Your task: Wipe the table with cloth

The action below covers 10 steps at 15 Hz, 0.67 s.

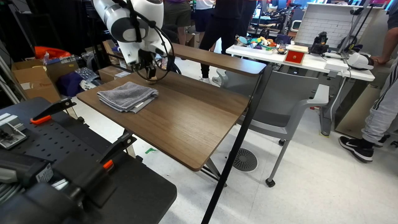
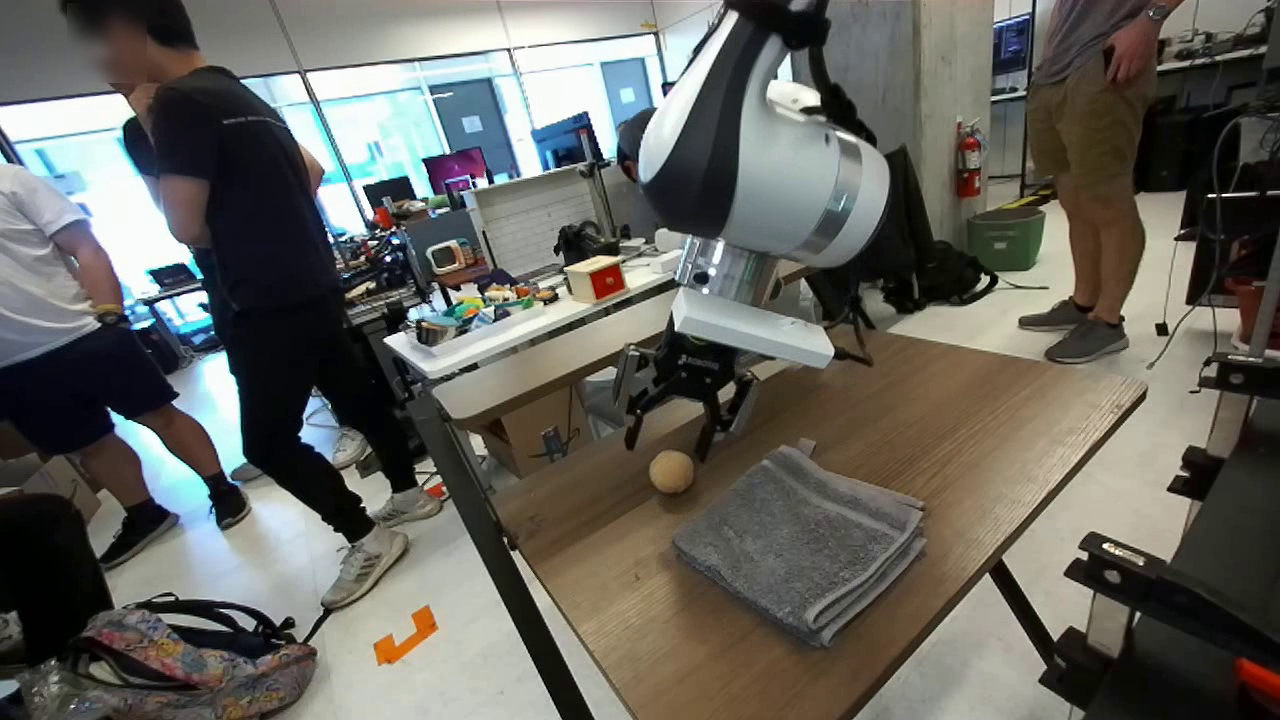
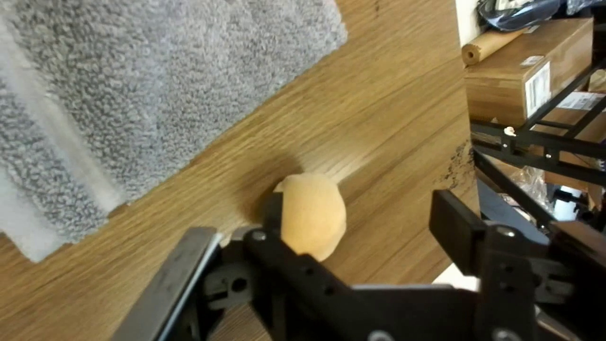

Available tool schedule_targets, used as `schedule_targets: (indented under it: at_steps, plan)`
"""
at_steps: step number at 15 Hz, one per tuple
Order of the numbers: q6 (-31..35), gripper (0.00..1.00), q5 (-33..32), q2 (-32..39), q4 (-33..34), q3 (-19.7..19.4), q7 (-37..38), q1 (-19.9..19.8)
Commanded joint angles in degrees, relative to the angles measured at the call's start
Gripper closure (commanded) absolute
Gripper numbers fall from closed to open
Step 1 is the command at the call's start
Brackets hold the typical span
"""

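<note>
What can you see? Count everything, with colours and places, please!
Rectangular wood-grain table: one, brown, centre
Folded towelling cloth: one, grey, on that table
Small ball-like object: one, tan, beside the cloth
Wheeled chair: one, grey, beside that table
Perforated worktable: one, black, alongside
Rectangular desk: one, white, background
Cardboard boxes: several, brown, background
Standing people: several, mixed clothing colours, background
Other clutter: jumbled, uncountable, many colours, background
Robot arm: one, white and black, above brown table
Two-fingered gripper: one, black, open above brown table
</note>
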Motion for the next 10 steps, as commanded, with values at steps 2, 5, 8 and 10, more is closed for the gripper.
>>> schedule_targets:
  at_steps: [2,5,8,10]
  plan:
    - [-2.4,0.0,4.5,-11.5,-12.2,4.5,-6.6,-5.4]
    - [-6.8,0.0,9.2,-18.3,-17.9,9.5,-12.5,-11.0]
    - [-8.0,0.0,11.6,-17.5,-15.3,6.8,-13.6,-8.1]
    - [-9.5,0.0,12.6,-20.4,-17.4,6.9,-14.5,-9.0]
